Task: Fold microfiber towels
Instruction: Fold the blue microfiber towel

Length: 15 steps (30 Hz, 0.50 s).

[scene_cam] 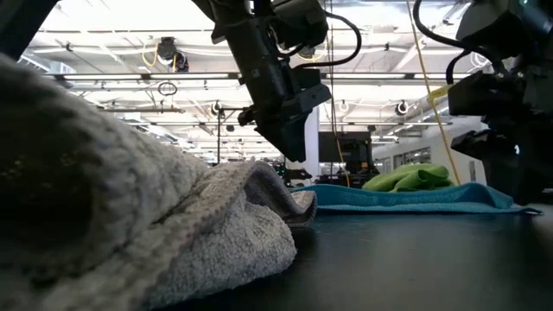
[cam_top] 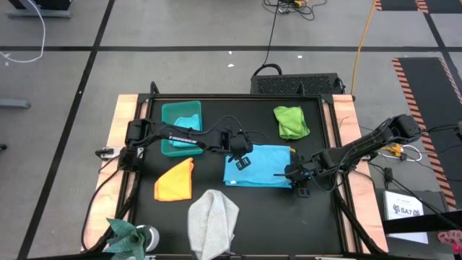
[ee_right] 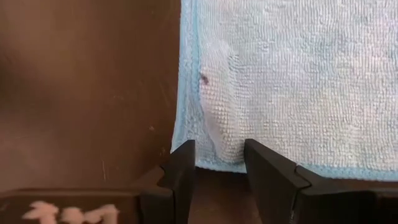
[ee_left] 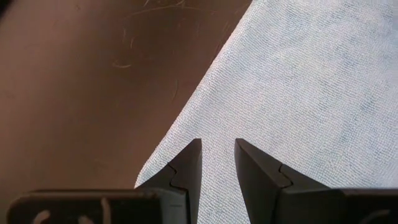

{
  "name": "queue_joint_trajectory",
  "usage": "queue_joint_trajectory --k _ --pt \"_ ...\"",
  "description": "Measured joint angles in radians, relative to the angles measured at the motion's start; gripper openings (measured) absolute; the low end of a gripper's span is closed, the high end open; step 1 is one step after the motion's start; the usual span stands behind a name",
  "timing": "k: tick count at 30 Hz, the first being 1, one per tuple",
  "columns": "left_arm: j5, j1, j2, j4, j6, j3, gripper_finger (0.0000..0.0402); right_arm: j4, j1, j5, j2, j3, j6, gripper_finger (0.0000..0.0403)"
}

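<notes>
Black table [cam_top: 238, 209]: teal bin [cam_top: 173, 141] upper left, lime towel [cam_top: 290, 121] upper right, blue towel [cam_top: 261, 166] centre, orange towel [cam_top: 175, 180] left, grey towel [cam_top: 213, 220] bottom.

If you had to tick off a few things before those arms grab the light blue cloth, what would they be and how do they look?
1. Light blue towel lies flat on the table: ok.
2. Left gripper over the towel's left edge, fingers apart: ok.
3. Right gripper at the towel's right corner, fingers apart: ok.
4. Both grippers empty: ok.
5. Green towel and orange towel lie apart from the blue one: ok.
6. Fingers already touching the cloth: cannot tell.
</notes>
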Motion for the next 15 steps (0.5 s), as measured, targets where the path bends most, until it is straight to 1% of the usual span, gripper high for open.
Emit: queue_joint_trajectory --k 9,12,15 --pt "0.000 0.000 0.000 0.005 -0.004 0.000 0.0099 0.042 0.000 0.002 0.000 0.000 0.017 0.0127" --pt "0.000 0.000 0.000 0.005 -0.004 0.000 0.0099 0.042 0.000 0.000 0.000 0.000 0.018 0.0108" --pt "0.000 0.000 0.000 0.005 -0.006 0.000 0.0099 0.042 0.000 -0.001 0.000 0.000 0.018 0.0070"
